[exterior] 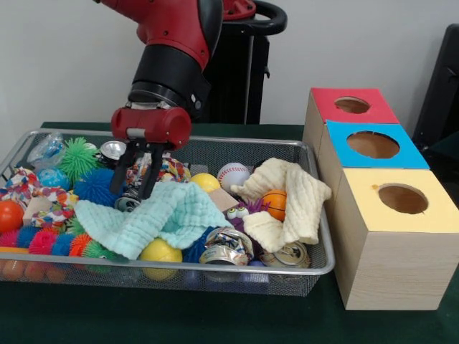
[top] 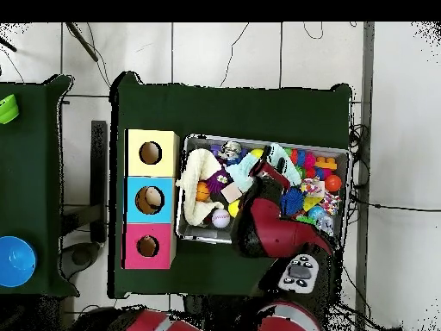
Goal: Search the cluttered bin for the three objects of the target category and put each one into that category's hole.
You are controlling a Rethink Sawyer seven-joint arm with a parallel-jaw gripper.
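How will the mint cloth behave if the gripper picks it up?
The mint cloth lies rumpled and draped over balls, so it is probably floppy and would sag from the gripper. It looks light. One edge covers the yellow ball, which may roll once the cloth lifts.

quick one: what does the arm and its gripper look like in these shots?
Red arm with glossy rounded shells and a black cylindrical wrist section above a red rounded gripper body. The gripper has two thin black fingers. In the overhead view the arm shows red, with a grey button panel near its base. No loose cables visible on the arm.
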